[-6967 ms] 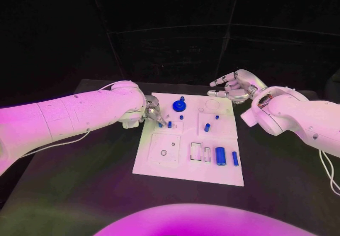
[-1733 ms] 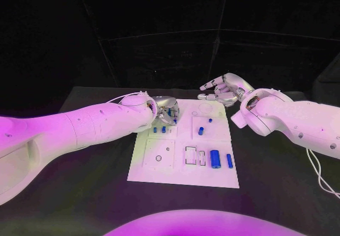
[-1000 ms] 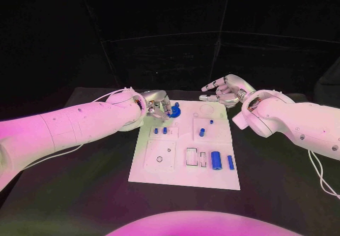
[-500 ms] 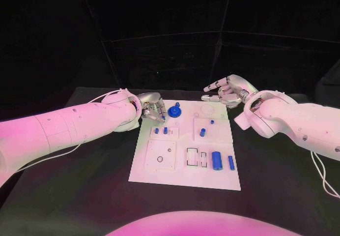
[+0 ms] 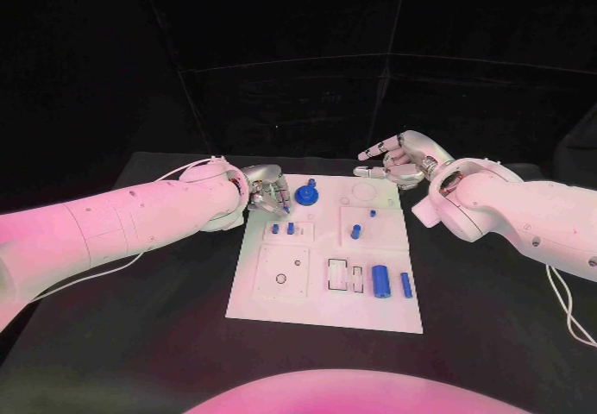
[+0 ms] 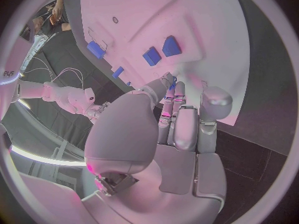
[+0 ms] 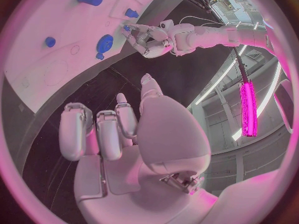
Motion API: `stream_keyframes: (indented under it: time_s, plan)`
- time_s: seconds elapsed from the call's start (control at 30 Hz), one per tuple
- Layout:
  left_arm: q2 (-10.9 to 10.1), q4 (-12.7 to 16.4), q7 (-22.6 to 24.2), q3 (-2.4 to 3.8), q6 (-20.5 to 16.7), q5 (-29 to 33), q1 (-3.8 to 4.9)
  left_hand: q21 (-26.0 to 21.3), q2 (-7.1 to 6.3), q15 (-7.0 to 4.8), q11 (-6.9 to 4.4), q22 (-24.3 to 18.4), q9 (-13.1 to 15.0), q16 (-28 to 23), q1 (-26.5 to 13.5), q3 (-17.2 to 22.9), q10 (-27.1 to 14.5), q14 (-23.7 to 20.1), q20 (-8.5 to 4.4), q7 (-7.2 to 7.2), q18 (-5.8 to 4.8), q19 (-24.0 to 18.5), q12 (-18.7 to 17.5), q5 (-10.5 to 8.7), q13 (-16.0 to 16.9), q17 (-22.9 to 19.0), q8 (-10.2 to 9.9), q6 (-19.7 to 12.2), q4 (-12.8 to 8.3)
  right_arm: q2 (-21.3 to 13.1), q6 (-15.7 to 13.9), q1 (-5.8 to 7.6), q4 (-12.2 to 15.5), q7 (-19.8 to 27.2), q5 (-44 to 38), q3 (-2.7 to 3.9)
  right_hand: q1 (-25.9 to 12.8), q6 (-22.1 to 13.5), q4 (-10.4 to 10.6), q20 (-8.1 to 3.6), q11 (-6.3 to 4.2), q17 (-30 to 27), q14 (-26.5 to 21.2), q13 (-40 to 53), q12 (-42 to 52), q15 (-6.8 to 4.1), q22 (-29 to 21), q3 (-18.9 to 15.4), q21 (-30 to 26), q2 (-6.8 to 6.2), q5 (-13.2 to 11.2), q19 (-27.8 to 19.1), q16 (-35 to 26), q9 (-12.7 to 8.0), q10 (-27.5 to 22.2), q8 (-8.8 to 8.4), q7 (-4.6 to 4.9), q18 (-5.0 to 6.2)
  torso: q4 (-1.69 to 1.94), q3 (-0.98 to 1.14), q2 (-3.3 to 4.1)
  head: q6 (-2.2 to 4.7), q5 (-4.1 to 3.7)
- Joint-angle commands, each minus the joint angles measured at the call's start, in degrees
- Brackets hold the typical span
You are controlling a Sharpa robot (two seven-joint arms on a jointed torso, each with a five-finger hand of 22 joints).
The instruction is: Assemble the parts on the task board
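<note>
From the head camera, your left hand (image 5: 269, 195) sits at the far left corner of the white board (image 5: 289, 310), fingers drawn together just beside the round blue knob (image 5: 307, 197) — whether they touch it you cannot tell from here. The knob stands at the board's far end, with two small blue pegs (image 5: 282, 229) upright just nearer you, another peg (image 5: 355, 231) in the middle panel, and a fat blue cylinder (image 5: 380, 279) lying beside a thin blue bar (image 5: 405, 285) near the right edge, both apparently waiting their turn. Your right hand (image 5: 402, 158) hangs off the board's far right corner with its fingers loosely apart and nothing in them (parked clear, it seems, so the left has room).

In the left wrist camera, the left hand (image 6: 177, 122) has its fingertips (image 6: 169, 92) bunched at the board's edge with a sliver of blue between them — too little shows to say it is a grip. The two pegs (image 6: 161, 51) lie just beyond on the board.

In the right wrist camera, the right hand (image 7: 118, 129) is curled loosely over the dark worktop (image 7: 81, 92), holding nothing; across the board the knob (image 7: 104, 43) sits just beside the left hand (image 7: 146, 41).
</note>
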Motion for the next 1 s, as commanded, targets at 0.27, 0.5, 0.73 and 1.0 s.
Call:
stream_keyframes:
  time_s: [0.27, 0.5, 0.73, 1.0]
  plan:
    - [0.8, -0.9, -0.6, 0.03, 1.1, 0.3, -0.22, -0.2, -0.09, 0.00, 0.02, 0.0, 0.0, -0.4, -0.4, 0.3, 0.4, 0.8, 0.19, 0.15, -0.50, 0.1, -0.4, -0.12, 0.0, -0.2, -0.3, 0.3, 0.0, 0.1, 0.3, 0.10, 0.0, 0.4, 0.1, 0.03, 0.1, 0.1, 0.0, -0.14, -0.13, 6.1, 3.8, 0.0, -0.1, -0.36, 0.0, -0.2, -0.3, 0.52, 0.1, -0.4, -0.3, 0.0, -0.3, 0.15, 0.08, 0.62, 0.01, -0.01, -0.02, -0.10, 0.02]
    - [1.2, -1.0, -0.4, 0.03, 1.4, 0.3, -0.28, -0.2, -0.11, 0.00, 0.02, 0.0, 0.0, -0.4, -0.4, 0.3, 0.4, 0.8, 0.19, 0.16, -0.49, 0.1, -0.5, -0.12, 0.0, -0.3, -0.3, 0.2, 0.0, 0.1, 0.3, 0.10, 0.0, 0.4, 0.1, 0.03, 0.1, 0.1, 0.0, -0.14, -0.13, 6.1, 3.8, 0.0, -0.1, -0.36, 0.0, -0.2, -0.3, 0.52, 0.1, -0.4, -0.3, 0.0, -0.3, 0.15, 0.08, 0.62, 0.01, 0.02, -0.01, -0.15, 0.02]
    - [1.4, -1.0, -0.3, 0.03, 1.9, 0.3, -0.30, -0.3, -0.16, 0.01, 0.05, -0.1, 0.0, -0.5, -0.5, 0.3, 0.3, 0.8, 0.20, 0.18, -0.49, 0.0, -0.6, -0.12, 0.0, -0.4, -0.4, 0.2, -0.1, 0.2, 0.3, 0.10, 0.0, 0.4, 0.1, 0.03, 0.1, 0.1, 0.0, -0.14, -0.13, 6.1, 3.8, 0.0, -0.1, -0.36, 0.0, -0.2, -0.3, 0.52, 0.1, -0.4, -0.3, 0.0, -0.3, 0.15, 0.08, 0.62, 0.00, 0.00, -0.01, -0.28, -0.05]
    - [1.4, -1.0, -0.6, 0.03, 2.2, 0.3, -0.30, -0.2, -0.23, 0.02, 0.03, 0.0, 0.0, -0.4, -0.4, 0.3, 0.4, 0.8, 0.21, 0.16, -0.51, 0.0, -0.7, -0.13, 0.0, -0.4, -0.5, 0.2, -0.2, 0.2, 0.3, 0.10, 0.0, 0.4, 0.1, 0.03, 0.1, 0.1, 0.0, -0.14, -0.13, 6.1, 3.8, 0.0, -0.1, -0.36, 0.0, -0.2, -0.3, 0.52, 0.1, -0.4, -0.3, 0.0, -0.3, 0.15, 0.08, 0.62, 0.03, -0.01, -0.04, -0.30, -0.09]
